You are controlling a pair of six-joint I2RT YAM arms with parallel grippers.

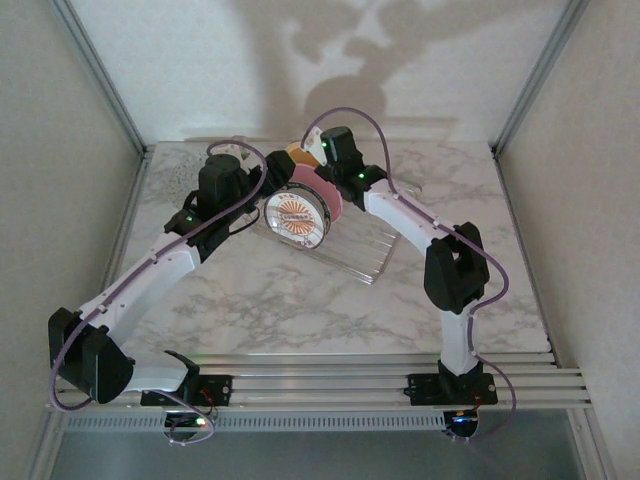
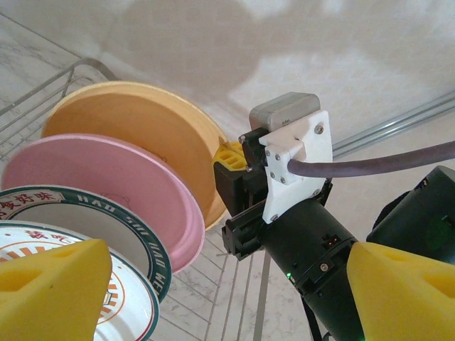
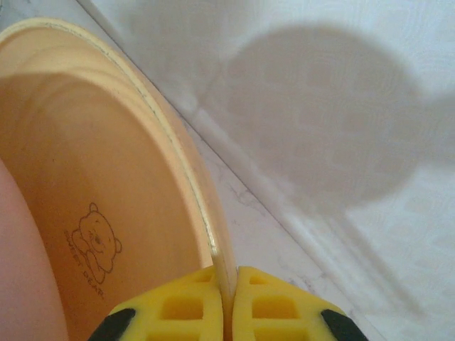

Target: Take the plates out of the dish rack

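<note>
Left gripper (image 2: 227, 305), jaws spread wide and empty, hovers by the silver wire dish rack (image 2: 43, 89). At its twelve o'clock the right gripper (image 3: 229, 307) is nearer. It is pinched on the rim of the orange round plate (image 3: 106, 177), which stands on edge behind the pink round plate (image 2: 92, 177), its face spreading toward ten o'clock.

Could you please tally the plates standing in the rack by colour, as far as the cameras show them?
orange plate: 1
pink plate: 1
white plate with green rim: 1
white plate with orange emblem: 1
Total: 4 in view
</note>
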